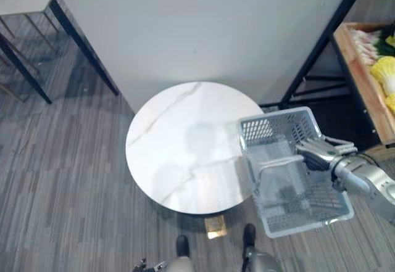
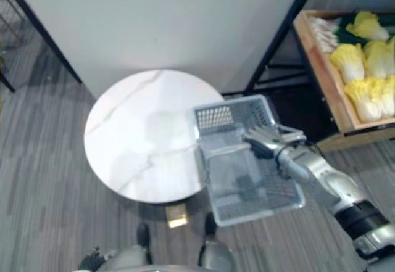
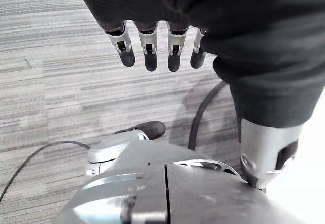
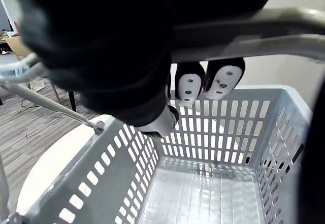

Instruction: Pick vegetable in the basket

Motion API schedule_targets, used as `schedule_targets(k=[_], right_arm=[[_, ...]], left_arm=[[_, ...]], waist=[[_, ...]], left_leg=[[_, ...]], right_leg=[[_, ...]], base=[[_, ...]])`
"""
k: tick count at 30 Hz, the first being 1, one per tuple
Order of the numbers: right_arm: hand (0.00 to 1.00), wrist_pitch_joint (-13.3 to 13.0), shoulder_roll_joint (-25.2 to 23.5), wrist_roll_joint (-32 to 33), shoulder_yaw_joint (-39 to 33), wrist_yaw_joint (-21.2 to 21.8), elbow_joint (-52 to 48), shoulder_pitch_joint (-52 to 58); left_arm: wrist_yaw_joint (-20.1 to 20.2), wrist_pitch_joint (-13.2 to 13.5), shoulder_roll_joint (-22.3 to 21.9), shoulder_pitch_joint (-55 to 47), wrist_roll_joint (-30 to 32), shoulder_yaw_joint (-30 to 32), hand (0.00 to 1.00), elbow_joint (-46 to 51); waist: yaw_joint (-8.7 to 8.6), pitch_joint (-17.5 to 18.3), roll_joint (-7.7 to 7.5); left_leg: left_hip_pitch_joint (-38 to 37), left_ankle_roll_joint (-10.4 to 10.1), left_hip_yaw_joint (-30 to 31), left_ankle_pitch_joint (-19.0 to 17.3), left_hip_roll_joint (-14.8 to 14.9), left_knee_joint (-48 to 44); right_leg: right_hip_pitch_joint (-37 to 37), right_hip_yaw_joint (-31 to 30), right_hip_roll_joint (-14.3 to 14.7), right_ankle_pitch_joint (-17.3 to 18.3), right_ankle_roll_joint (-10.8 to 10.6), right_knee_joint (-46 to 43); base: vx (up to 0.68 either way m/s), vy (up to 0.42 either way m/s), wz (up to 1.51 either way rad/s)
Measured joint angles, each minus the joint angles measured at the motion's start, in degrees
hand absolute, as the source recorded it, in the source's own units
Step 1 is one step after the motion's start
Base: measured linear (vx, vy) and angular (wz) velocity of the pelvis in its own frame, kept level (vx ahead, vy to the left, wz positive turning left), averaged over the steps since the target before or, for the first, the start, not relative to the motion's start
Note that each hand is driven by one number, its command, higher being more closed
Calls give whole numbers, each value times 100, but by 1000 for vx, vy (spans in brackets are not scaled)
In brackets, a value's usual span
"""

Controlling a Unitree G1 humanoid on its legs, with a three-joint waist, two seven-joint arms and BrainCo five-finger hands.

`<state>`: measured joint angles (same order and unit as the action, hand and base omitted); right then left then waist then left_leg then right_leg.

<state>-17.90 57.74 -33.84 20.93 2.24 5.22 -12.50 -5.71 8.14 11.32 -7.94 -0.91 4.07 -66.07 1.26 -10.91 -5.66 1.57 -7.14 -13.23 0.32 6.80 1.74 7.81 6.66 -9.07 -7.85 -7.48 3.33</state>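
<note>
A grey plastic basket (image 1: 278, 115) with slotted walls hangs over the right edge of the round table, and nothing lies inside it (image 4: 203, 193). My right hand (image 1: 318, 155) comes in from the right, its fingers (image 4: 208, 82) curled over the basket's handle (image 4: 284, 31). Pale yellow cabbages (image 2: 358, 62) lie in a wooden crate (image 2: 321, 81) on a rack at the far right, apart from the basket. White stalks (image 2: 324, 31) lie beside them. My left hand (image 3: 152, 51) hangs high over the floor, its fingers straight, holding nothing.
The round white marble table (image 1: 179, 148) stands in the middle on grey striped carpet. A white panel (image 1: 203, 31) rises behind it. A black slanted rack frame (image 1: 321, 44) separates table and crate. Dark furniture legs (image 1: 24, 68) stand at the far left.
</note>
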Motion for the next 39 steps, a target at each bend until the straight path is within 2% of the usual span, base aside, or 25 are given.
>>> schedule_targets(k=[4,6,8,11,15,16,17,18,19,20,22,23,24,26,28,29,30,31,33,34,35,36,37,38,39], right_arm=[[100,-65,0,0,-58,3,-6,256],[100,-124,0,-8,-67,6,-2,393],[100,-145,-8,-9,-209,6,-1,639],[100,-147,-100,-31,-577,5,-25,1010],[100,-1,-401,-244,-1184,4,-97,1383],[100,107,-474,-252,-1342,7,-241,1557],[100,133,-501,-265,-1345,7,-254,1561],[100,212,-668,-437,-1327,29,-258,1567],[100,213,-708,-439,-1301,44,-260,1529],[100,214,-749,-431,-1276,47,-254,1506],[100,204,-825,-385,-1278,46,-246,1489],[100,211,-977,-387,-1279,46,-236,1410],[100,199,-1101,-386,-1277,47,-195,1332],[100,186,-1247,-352,-1276,47,-143,1242],[100,169,-1379,-352,-1277,46,-136,1200],[100,164,-1405,-352,-1274,50,-135,1206],[100,167,-1418,-352,-1274,51,-133,1207],[100,172,-1418,-354,-1274,51,-131,1207],[100,273,-1415,-382,-1322,50,-127,1253],[100,298,-1418,-382,-1408,50,-121,1416],[100,302,-1423,-377,-1436,49,-111,1501],[100,305,-1493,-373,-1464,50,-71,1657],[100,304,-1531,-377,-1462,50,-44,1686],[100,309,-1637,-383,-1465,50,25,1704],[100,312,-1679,-384,-1473,48,31,1703]], left_arm=[[97,-4,-104,-205,15,291,0,5],[185,-13,-179,-352,222,380,0,4],[217,-80,-269,-423,222,421,0,2],[223,-130,-273,-490,239,418,0,8],[235,-124,-91,-325,454,168,0,100],[277,-122,-3,-125,457,34,0,167],[284,-121,12,-88,457,16,0,173],[275,-111,-43,148,455,-36,0,164],[268,-92,-56,185,456,-37,0,201],[250,-48,-32,181,452,-41,0,301],[261,-71,17,118,446,-133,0,326],[271,-81,36,65,444,-181,0,323],[280,-81,36,69,441,-199,0,308],[348,-85,6,78,442,-207,0,243],[385,-107,-13,60,442,-221,0,183],[406,-112,10,61,444,-247,0,154],[412,-118,1,66,446,-257,0,77],[415,-120,2,64,455,-255,0,34],[417,-116,-73,47,455,-223,0,-40],[425,-116,-118,74,525,-220,0,-122],[424,-116,-143,80,610,-212,0,-124],[439,-115,-157,79,675,-185,0,-124],[436,-111,-168,68,666,-168,0,-123],[437,-74,-169,23,666,-99,0,-103],[449,-53,-159,8,669,-63,0,-103]], waist=[[-14,88,18],[-17,130,87],[-48,188,188],[-157,201,207],[-429,193,168],[-515,205,98],[-527,209,108],[-547,229,348],[-520,206,392],[-524,182,385],[-497,226,351],[-422,287,294],[-363,333,239],[-270,374,241],[-260,425,243],[-262,448,234],[-260,451,242],[-254,462,255],[-264,542,468],[-296,587,553],[-296,599,575],[-279,592,616],[-280,585,620],[-229,520,514],[-215,512,486]], left_leg=[[-162,-16,-203,-255,59,-276],[-25,-10,-370,-796,289,-1171],[11,-22,-481,-1179,491,-1732],[-99,-6,-765,-1486,592,-2118],[325,212,-1223,-1971,588,-2852],[590,409,-1374,-2078,522,-3155],[624,462,-1402,-2051,521,-3077],[549,698,-1814,-1795,666,-2590],[489,722,-1963,-1704,681,-2422],[221,764,-2204,-1577,631,-2133],[-14,783,-2574,-1565,580,-2015],[-131,786,-2894,-1566,591,-1957],[-186,806,-3194,-1550,605,-1886],[-179,818,-3626,-1515,688,-1883],[-122,811,-3959,-1454,768,-1921],[-65,802,-4126,-1433,838,-2023],[-50,817,-4254,-1382,881,-2122],[-51,831,-4274,-1340,889,-2140],[-42,775,-4282,-1231,1116,-2337],[-38,763,-4269,-1224,1344,-2621],[-51,740,-4258,-1210,1477,-2782],[-72,639,-3986,-1059,1772,-3207],[-64,618,-3723,-943,1847,-3367],[142,770,-2829,-666,1859,-3746],[319,670,-2151,-794,1635,-3784]], right_leg=[[-151,-208,40,20,21,-16],[-203,-432,156,107,30,-170],[-184,-595,281,245,40,-443],[-75,-924,347,366,6,-814],[348,-1476,287,176,-180,-772],[595,-1466,192,148,330,-585],[610,-1347,169,259,536,-512],[750,-369,35,755,1201,-707],[888,-13,-7,687,1136,-1291],[879,511,-179,742,1149,-2371],[590,848,-410,851,1180,-3219],[364,1014,-514,1132,1117,-3555],[227,1078,-617,1159,1119,-3758],[39,1176,-820,1151,1110,-3805],[-125,1137,-939,1013,898,-3561],[-259,1095,-981,876,406,-3066],[-452,1179,-915,1083,73,-2499],[-545,1210,-881,1129,16,-2266],[-858,1296,-590,1138,0,-1384],[-1090,1334,-412,1136,-2,-941],[-1194,1329,-332,1136,-2,-776],[-1398,1225,-136,1135,0,-547],[-1417,1134,-79,1134,6,-528],[-1501,840,-51,1138,65,-560],[-1498,678,-115,1156,95,-584]], base=[[20,0,-30],[19,9,-53],[13,32,-52],[0,91,-55],[-117,177,-68],[-188,194,-56],[-238,232,-84],[-140,145,-79],[-137,256,-109],[-19,197,-82],[-45,194,-95],[-83,136,-135],[-67,70,-128],[-73,-1,-127],[-73,-87,-116],[-54,-205,-100],[-50,-237,-98],[-62,-288,-103],[-44,-341,-83],[7,-305,-47],[19,-343,-54],[-12,-257,-55],[-58,-275,-88],[-58,-117,-77],[-98,-52,-142]])
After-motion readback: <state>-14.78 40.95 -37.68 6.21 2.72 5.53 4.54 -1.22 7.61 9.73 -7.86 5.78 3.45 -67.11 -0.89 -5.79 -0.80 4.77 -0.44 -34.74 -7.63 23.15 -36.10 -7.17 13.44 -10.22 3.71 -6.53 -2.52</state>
